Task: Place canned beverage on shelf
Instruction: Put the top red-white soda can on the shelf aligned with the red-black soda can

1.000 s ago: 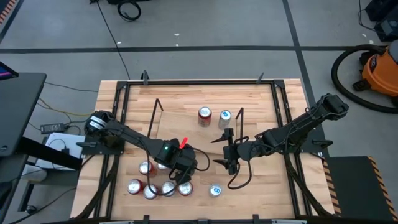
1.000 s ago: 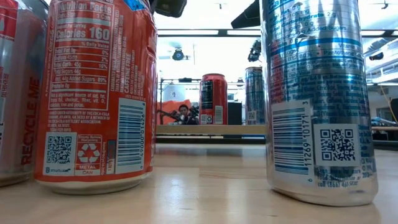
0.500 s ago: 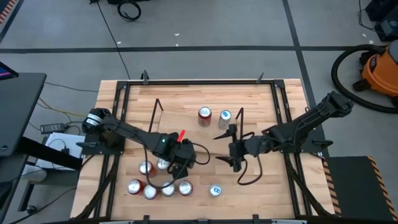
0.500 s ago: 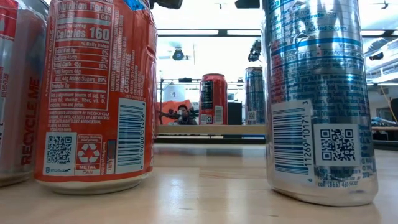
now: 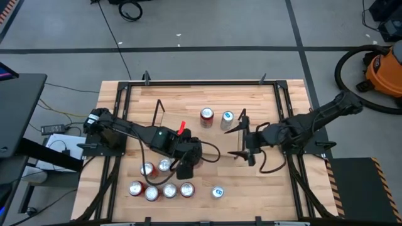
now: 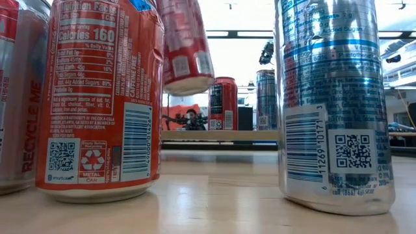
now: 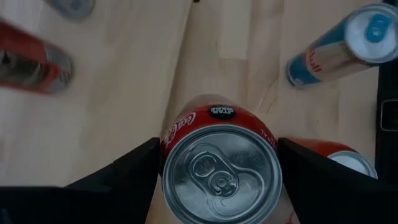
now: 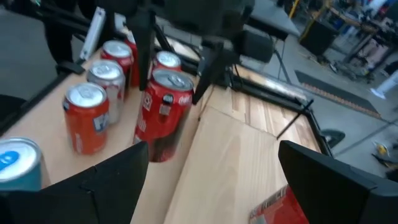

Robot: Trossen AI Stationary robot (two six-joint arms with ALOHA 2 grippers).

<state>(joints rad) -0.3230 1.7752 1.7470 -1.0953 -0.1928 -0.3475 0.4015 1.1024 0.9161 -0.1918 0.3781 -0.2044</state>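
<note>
Across the middle of the table point(image 5: 276, 188), the shelf point(image 5: 195, 135) lies partly covered by the left arm, its pale board and black end frames showing. At its near edge the left gripper point(image 7: 217, 180) holds a red can point(image 7: 222, 168) lifted clear of the wood, fingers clamped on its sides; from above the arm hides it. Right of it the right gripper point(image 5: 244, 139) hangs with fingers wide, holding nothing. Two cans point(image 5: 216, 118) stand on the shelf's far side; a cluster of cans point(image 5: 162, 185) stands nearer, at left.
</note>
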